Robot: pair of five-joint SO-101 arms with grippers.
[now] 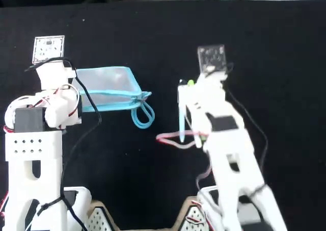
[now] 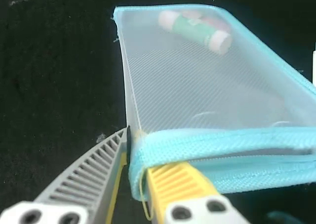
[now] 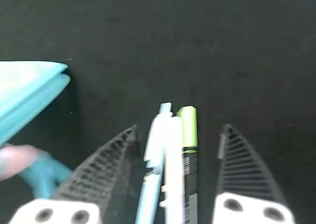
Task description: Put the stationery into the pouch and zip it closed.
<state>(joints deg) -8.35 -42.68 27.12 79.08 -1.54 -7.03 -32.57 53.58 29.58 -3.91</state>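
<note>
No lettering could be read; print on the green-capped marker (image 3: 187, 150) and the glue stick (image 2: 195, 30) label stayed illegible.

Your left arm (image 1: 51, 106) reaches forward, left gripper (image 2: 136, 152) clamped on the corner of the pouch (image 2: 197, 95), while your right arm (image 1: 224, 134) stretches forward, right gripper (image 3: 180, 129) pointing down, jaws spread wide.
</note>
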